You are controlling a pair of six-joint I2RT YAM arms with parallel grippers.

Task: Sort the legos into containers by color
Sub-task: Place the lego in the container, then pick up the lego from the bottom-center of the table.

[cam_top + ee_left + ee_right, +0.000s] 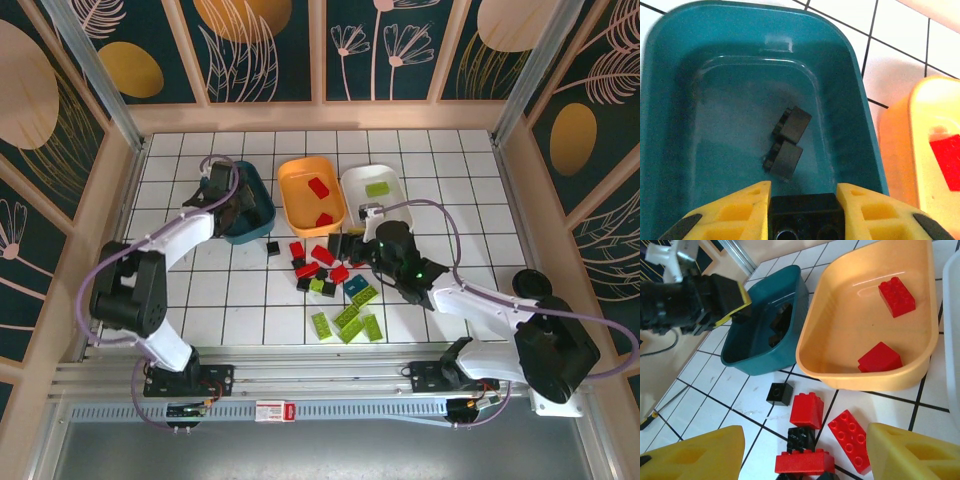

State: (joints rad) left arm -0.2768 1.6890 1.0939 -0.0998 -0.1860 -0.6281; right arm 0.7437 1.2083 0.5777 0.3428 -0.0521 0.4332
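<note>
Top view first. Spot the left gripper (240, 207) hanging over the teal tub (265, 185), leftmost of three in a row. Got the orange tub (300, 175) right beside it with two red bricks (318, 187) inside, then the white tub (392, 180) holding one lime brick (377, 188). Find the right gripper (350, 250) well above the pile (322, 255) of loose bricks on the table (220, 290), just in front of the orange and white tubs. Mostly reds and blacks there, plus one teal brick (357, 285) and several limes (322, 325) nearest the arm bases. Can't tell either jaw state from up here.

Left wrist next. Looking straight down into the teal tub at two black bricks (795, 122) lying close together on its floor. Got the fingers (735, 212) pinching a third black brick (802, 210), held above the tub's near end. Catch a slice of the orange tub off to the right, one red showing.

Right wrist last. Got the jaws spread wide above the pile, with reds and blacks on the table below. Notice one small black cube (780, 393) sitting a bit apart, near the teal tub's wall. Further back, see the orange tub with its two reds well apart from each other, and the left gripper over the teal tub — dark bricks just visible inside.
</note>
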